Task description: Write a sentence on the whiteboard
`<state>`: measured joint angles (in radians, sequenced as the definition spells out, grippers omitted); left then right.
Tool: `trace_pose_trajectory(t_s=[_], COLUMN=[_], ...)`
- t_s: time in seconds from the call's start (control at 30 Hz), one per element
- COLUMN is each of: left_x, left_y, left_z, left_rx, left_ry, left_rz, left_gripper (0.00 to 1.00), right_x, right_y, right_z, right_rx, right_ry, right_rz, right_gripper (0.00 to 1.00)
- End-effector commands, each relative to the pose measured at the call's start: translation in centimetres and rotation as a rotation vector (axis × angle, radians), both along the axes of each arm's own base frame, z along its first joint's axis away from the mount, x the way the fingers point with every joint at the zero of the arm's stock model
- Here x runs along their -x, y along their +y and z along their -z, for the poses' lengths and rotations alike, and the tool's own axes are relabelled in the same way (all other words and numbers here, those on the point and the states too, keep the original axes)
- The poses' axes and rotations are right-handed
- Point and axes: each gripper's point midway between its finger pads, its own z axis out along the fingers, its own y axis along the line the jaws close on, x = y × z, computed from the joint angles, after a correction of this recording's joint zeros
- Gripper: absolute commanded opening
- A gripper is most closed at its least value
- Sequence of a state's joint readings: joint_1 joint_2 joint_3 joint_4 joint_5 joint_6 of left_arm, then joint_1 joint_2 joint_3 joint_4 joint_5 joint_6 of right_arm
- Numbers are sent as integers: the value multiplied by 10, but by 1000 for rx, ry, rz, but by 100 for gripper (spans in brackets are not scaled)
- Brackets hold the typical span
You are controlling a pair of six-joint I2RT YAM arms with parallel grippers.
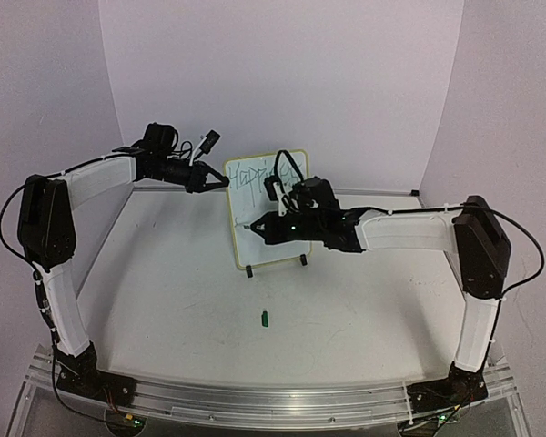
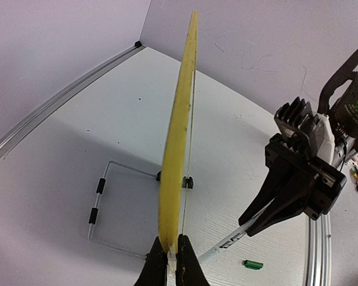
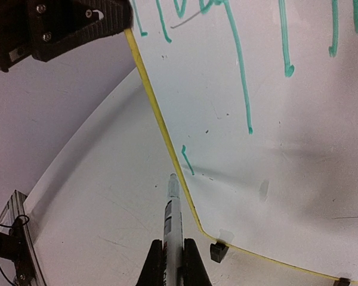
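Now: left gripper (image 2: 172, 253) tight on whiteboard (image 2: 180, 119) rim, right gripper (image 3: 172, 247) tight around pen (image 3: 172, 214).

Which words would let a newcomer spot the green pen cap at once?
Find the whiteboard standing on its wire stand. Come straight toward the near edge: the green cap lies alone on the white table. Unlike the green writing on the board, it is a small stubby piece lying flat.
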<state>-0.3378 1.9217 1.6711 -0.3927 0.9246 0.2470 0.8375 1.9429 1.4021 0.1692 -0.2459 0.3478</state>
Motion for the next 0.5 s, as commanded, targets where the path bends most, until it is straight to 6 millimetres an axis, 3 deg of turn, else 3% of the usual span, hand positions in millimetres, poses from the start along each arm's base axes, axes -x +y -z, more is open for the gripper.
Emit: trace_pose_trajectory(t_s=[0.0, 0.47], left_x=[14, 14], left_y=[3, 3], left_z=[33, 34], left_rx=[-77, -75], left_ry=[109, 111], left_rz=[-7, -6], left_gripper=[0, 0], right_x=[-5, -18], right_y=[-6, 8], right_z=[-54, -46], right_rx=[-64, -72], right_ry=[-100, -84], right_rz=[36, 46], right_gripper=[0, 0])
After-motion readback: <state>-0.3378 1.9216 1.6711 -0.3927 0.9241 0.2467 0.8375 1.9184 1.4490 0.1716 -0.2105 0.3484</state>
